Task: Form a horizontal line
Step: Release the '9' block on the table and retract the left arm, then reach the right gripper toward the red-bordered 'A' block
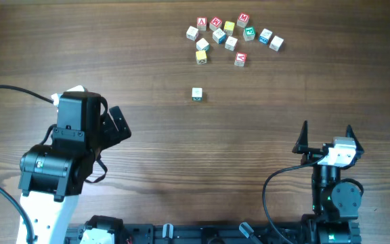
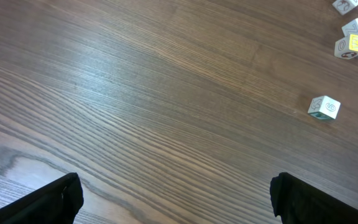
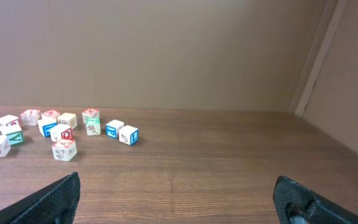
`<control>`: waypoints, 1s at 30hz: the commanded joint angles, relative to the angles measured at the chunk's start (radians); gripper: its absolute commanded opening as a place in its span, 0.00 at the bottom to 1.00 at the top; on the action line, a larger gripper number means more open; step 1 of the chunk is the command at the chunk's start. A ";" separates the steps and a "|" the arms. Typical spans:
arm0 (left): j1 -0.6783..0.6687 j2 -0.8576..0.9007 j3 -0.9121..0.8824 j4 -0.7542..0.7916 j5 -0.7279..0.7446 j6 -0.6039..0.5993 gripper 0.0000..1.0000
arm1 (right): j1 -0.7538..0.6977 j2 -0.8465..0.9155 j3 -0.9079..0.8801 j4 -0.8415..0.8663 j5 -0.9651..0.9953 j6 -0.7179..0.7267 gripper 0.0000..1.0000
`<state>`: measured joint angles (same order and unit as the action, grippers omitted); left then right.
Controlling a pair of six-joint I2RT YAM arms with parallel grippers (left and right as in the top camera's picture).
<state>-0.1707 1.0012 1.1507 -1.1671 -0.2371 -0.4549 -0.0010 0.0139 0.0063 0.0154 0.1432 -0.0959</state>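
Observation:
A pale cube with green marks (image 1: 197, 94) lies alone on the wooden table, below a cluster of letter cubes; it also shows in the left wrist view (image 2: 324, 107). A yellow cube (image 1: 202, 56) (image 2: 350, 45) and a pale cube with a red letter (image 1: 241, 59) (image 3: 63, 149) sit at the cluster's near edge. My left gripper (image 1: 122, 124) (image 2: 176, 186) is open and empty, well left of the lone cube. My right gripper (image 1: 327, 139) (image 3: 176, 186) is open and empty at the lower right, far from the cubes.
Several other letter cubes (image 1: 232, 30) lie bunched at the top centre, also seen at the left of the right wrist view (image 3: 67, 121). A plain wall (image 3: 166, 56) stands behind the table's far edge. Cables run by both arm bases.

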 commanded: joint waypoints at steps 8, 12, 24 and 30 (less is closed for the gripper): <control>0.005 -0.003 -0.001 0.002 0.009 -0.010 1.00 | -0.005 0.125 0.022 0.391 -0.419 0.185 1.00; 0.005 -0.003 -0.001 0.002 0.009 -0.010 1.00 | -0.005 0.285 0.139 0.388 -0.434 0.201 1.00; 0.005 -0.003 -0.001 0.002 0.009 -0.010 1.00 | -0.005 0.884 0.433 0.301 -0.856 0.257 1.00; 0.005 -0.003 -0.001 0.002 0.009 -0.010 1.00 | -0.005 1.022 0.721 -0.143 -0.714 0.224 1.00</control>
<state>-0.1699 1.0012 1.1507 -1.1667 -0.2337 -0.4549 -0.0074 1.0096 0.6270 -0.0017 -0.6579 0.1421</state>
